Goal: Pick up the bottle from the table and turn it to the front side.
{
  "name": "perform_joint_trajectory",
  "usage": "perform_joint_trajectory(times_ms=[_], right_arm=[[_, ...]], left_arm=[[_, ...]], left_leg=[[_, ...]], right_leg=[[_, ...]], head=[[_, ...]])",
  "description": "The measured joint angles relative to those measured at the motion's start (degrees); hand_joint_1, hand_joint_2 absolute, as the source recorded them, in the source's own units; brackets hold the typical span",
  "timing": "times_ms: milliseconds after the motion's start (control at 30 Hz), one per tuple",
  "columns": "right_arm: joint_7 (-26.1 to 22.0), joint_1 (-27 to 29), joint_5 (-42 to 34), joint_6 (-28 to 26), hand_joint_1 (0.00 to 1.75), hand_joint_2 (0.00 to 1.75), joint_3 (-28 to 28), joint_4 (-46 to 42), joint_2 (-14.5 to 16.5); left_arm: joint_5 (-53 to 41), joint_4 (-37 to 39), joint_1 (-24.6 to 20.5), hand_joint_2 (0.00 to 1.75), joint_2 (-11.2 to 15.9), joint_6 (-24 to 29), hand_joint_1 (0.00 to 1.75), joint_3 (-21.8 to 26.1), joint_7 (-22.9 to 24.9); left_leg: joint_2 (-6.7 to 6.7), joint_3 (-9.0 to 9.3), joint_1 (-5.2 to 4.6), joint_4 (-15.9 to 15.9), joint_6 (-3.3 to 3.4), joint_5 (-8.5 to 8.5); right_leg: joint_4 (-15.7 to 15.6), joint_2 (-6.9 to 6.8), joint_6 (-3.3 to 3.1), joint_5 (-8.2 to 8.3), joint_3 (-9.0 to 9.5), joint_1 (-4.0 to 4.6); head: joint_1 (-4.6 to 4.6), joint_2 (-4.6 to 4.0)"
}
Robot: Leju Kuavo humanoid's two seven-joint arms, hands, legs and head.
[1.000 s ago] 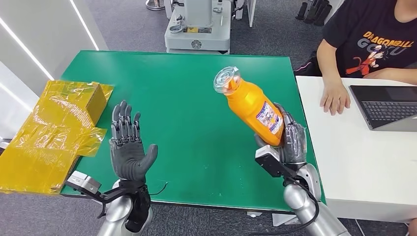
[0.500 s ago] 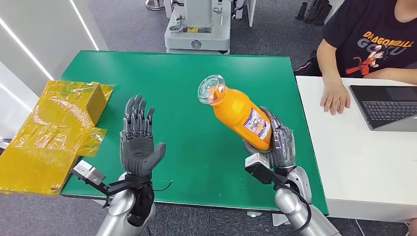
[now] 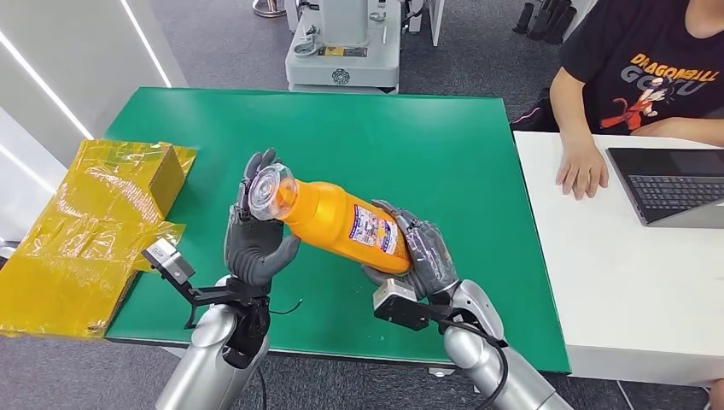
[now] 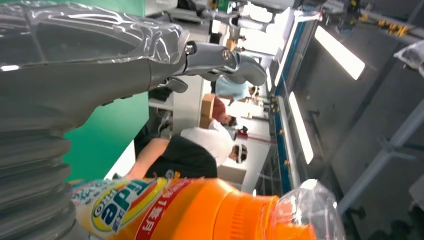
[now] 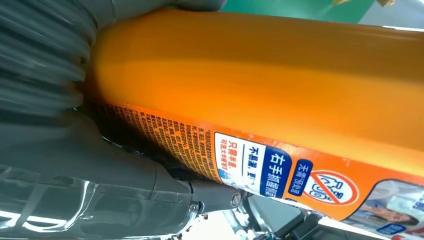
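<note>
Bright even overhead light, soft shadows, ceiling strip glare, wrist views blurred up close

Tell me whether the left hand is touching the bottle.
Cannot tell. In the head view the left hand sits right behind the bottle neck, overlapping it, but neither contact nor a gap shows plainly.

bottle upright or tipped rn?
Tipped, near horizontal: the bottle lies across, base in the right hand, cap end at the left hand.
</note>
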Motion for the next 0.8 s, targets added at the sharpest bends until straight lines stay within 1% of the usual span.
perform_joint_trajectory(times_ms=[267, 467, 600, 800], right_arm=[[0.43, -1.59, -0.82, 8.26, 1.75, 1.75, -0.05, -0.70, 0.11], [2.59, -2.27, -1.55, 13.27, 1.75, 1.75, 0.01, -0.69, 0.14], [4.52, -2.44, -0.74, 15.18, 1.75, 1.75, -0.06, -0.51, 0.36], [6.09, -2.36, 0.99, 16.01, 1.75, 1.75, -0.36, -0.07, 0.73]], left_arm=[[0.94, 0.10, -0.16, 1.75, 0.56, -0.41, 0.00, 0.04, 0.28], [0.96, 0.10, -0.15, 1.75, 0.90, -0.26, 0.00, 0.13, 0.39], [0.87, 0.10, 0.18, 1.75, 1.16, 0.06, 0.00, 0.23, 0.61], [0.26, 0.10, 0.28, 1.75, 1.28, 0.60, 0.00, 0.31, 1.04]], left_leg=[[-0.01, -0.03, -0.01, 0.01, 0.00, 0.00], [-0.02, -0.02, 0.00, 0.00, 0.00, 0.00], [-0.02, -0.03, 0.00, 0.00, 0.00, 0.00], [-0.01, -0.03, 0.00, 0.00, 0.00, 0.00]], right_leg=[[-0.02, -0.01, 0.00, 0.01, 0.00, -0.01], [-0.01, -0.01, 0.00, 0.01, -0.01, 0.00], [0.00, -0.01, 0.00, 0.01, -0.03, 0.00], [-0.01, -0.01, 0.00, 0.00, -0.04, 0.00]], head=[[0.00, 0.00], [-0.01, 0.00], [-0.01, 0.00], [-0.01, 0.00]])
